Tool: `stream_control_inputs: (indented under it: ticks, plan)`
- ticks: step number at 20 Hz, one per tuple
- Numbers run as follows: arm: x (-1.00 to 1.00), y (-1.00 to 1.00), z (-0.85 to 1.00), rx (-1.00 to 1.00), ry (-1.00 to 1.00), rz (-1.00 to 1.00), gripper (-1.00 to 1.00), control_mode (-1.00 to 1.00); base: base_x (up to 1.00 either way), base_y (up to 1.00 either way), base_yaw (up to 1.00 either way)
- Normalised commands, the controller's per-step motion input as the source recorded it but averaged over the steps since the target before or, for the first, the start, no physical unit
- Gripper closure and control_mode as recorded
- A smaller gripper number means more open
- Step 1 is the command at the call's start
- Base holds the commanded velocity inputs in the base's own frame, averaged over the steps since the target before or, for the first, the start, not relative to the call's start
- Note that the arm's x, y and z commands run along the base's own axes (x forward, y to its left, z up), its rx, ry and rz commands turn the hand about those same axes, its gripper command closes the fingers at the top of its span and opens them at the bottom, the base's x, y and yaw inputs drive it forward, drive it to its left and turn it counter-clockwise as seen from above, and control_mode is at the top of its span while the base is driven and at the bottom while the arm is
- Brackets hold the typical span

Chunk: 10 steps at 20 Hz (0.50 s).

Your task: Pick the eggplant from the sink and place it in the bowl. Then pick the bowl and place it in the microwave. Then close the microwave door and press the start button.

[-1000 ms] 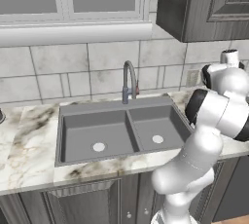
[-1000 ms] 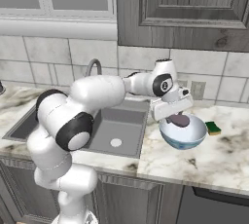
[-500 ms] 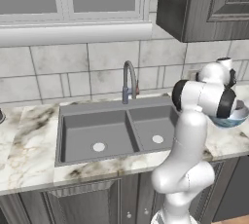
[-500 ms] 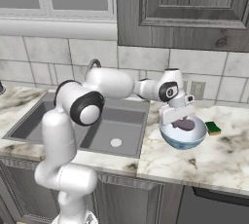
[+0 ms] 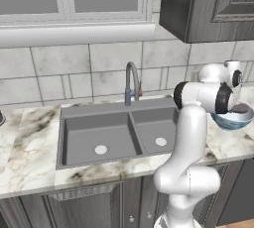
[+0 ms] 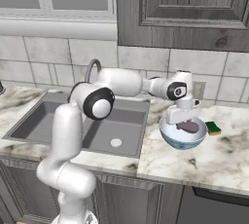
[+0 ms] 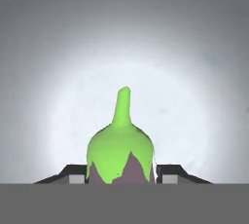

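Marbled white-and-grey stone forms the counter (image 6: 223,157), backed by pale square tiles and dark grey panelled cabinets above. Set into it is the dark grey rectangular double-basin sink (image 5: 116,135) with a curved steel faucet (image 5: 131,81) at its 12 o'clock edge.

Over the counter at the sink's 3 o'clock side is the round bowl (image 6: 182,138), pale whitish inside and blue-patterned outside; whether it rests on the stone or hangs just above it cannot be told. A small green-and-yellow sponge (image 6: 212,128) lies just beside the bowl at about its 2 o'clock.

From the right base view, the white arm reaches across the sink and its hand points down into the bowl. The small dark purple eggplant (image 6: 187,126) with its green stem cap sits within the bowl's rim, directly under the hand.

From the hand view, the fingers (image 7: 168,174) stand on either side of the eggplant (image 7: 120,152), pinching it between them, its stem pointing to 12 o'clock against the bowl's pale inside (image 7: 194,72).
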Motion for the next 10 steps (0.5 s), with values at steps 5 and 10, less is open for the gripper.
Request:
stream_control_inputs:
  ticks: [5,10]
  plan:
    - [0.02,0.00,0.08,0.02,0.00,0.00,-1.00,-1.00,0.00,0.00,0.00]
    - [-0.67,0.36,0.03,-0.01,-0.13,0.06,-1.00,-1.00,0.00,0.00,0.00]
